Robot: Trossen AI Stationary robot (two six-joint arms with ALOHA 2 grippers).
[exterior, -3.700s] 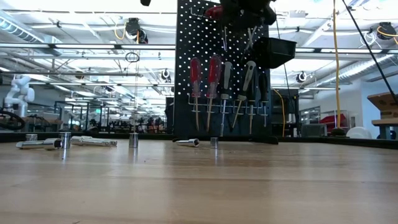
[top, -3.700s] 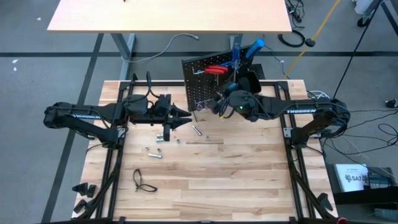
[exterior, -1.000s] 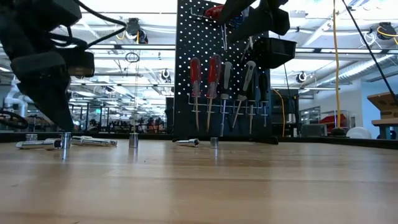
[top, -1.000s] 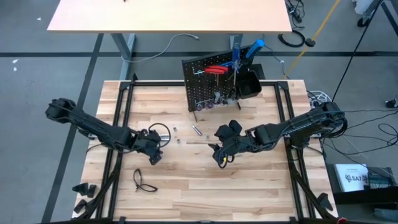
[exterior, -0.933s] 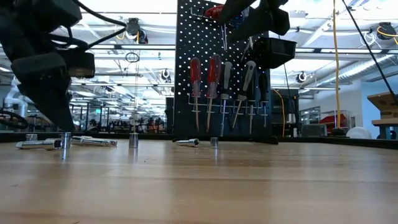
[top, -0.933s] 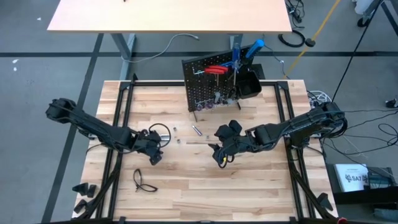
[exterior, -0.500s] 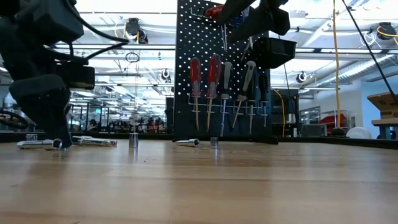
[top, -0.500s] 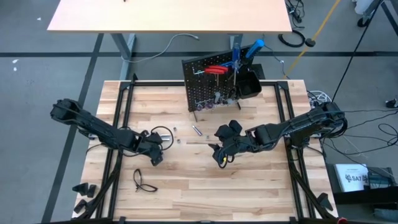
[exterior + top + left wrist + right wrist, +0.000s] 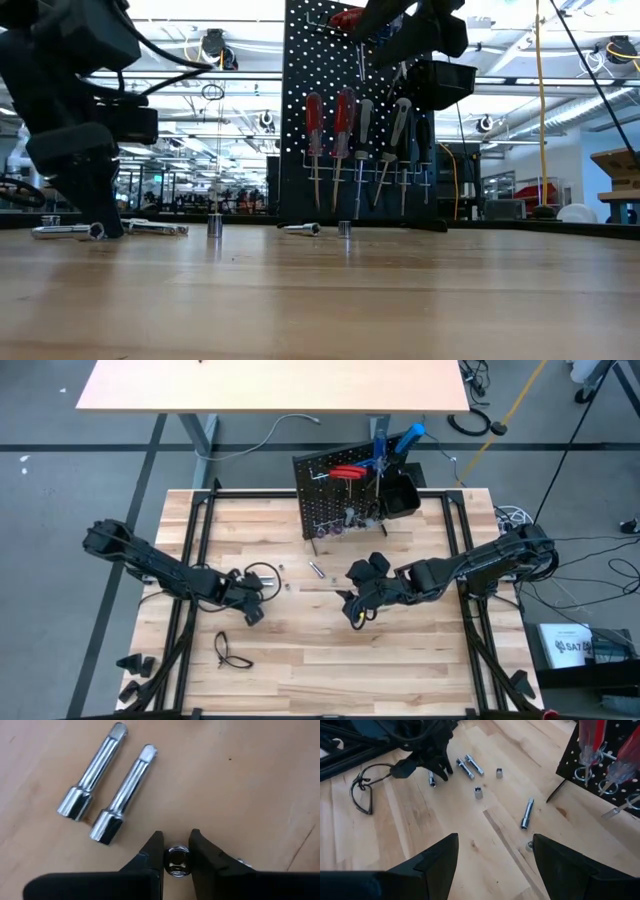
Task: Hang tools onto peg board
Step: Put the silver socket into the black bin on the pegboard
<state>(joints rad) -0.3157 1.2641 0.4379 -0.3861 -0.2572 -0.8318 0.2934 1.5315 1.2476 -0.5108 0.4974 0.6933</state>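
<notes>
My left gripper [image 9: 176,846] is down at the tabletop on the left side [image 9: 252,610], shut on a small silver socket [image 9: 178,861]. Two silver extension bars [image 9: 107,782] lie flat on the wood just beyond it. My right gripper [image 9: 352,610] hangs open above the table's middle, holding nothing; its fingers [image 9: 436,861] stand wide apart. The black peg board [image 9: 335,500] stands upright at the far edge, with red-handled and dark-handled screwdrivers [image 9: 330,130] hanging on its rail. In the low view the left gripper [image 9: 92,210] hides the socket. My left gripper pinches the socket by its round outer wall [image 9: 178,854], one finger [image 9: 156,848] on each side. The fingers come from above, slanting down. The socket stands upright on the table with its hollow end up.
Two more sockets [image 9: 479,793] [image 9: 499,772], a short silver bar [image 9: 527,813] and a tiny bit [image 9: 530,846] lie between the grippers and the board. A black cord loop [image 9: 228,652] lies near the left front. A small black bin [image 9: 400,498] hangs on the board's right.
My left gripper has sunk toward the table and now stands around the upright socket, which it hovered over a second ago. The socket has stayed where it was.
</notes>
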